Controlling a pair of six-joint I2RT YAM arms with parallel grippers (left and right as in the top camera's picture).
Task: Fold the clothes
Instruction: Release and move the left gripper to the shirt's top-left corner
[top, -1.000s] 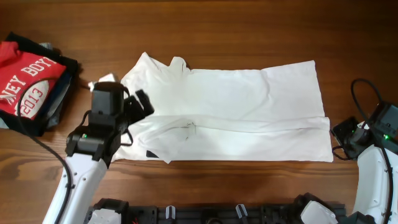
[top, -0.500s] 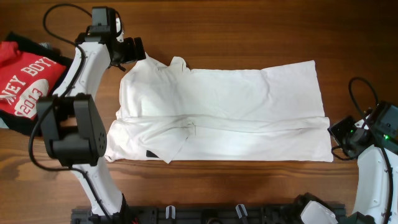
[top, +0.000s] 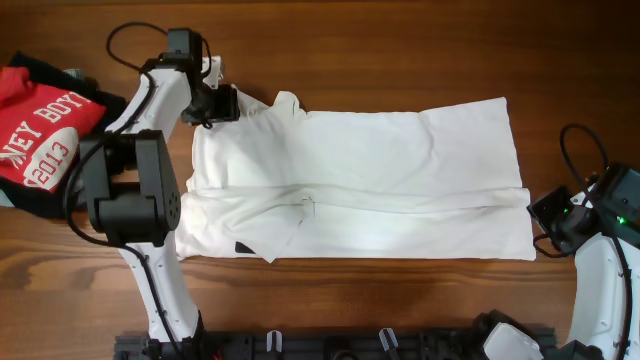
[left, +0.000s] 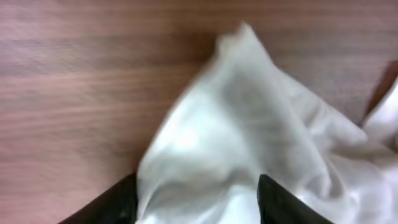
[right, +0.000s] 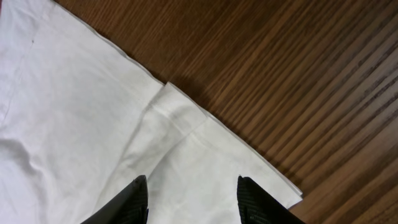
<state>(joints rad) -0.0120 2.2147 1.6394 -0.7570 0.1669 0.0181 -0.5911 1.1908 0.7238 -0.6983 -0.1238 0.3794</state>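
One view, overhead, shows red shirt (top: 40, 125).

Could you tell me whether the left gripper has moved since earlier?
Yes: the left gripper moved up-frame, from level with the red shirt's bottom to near its top.
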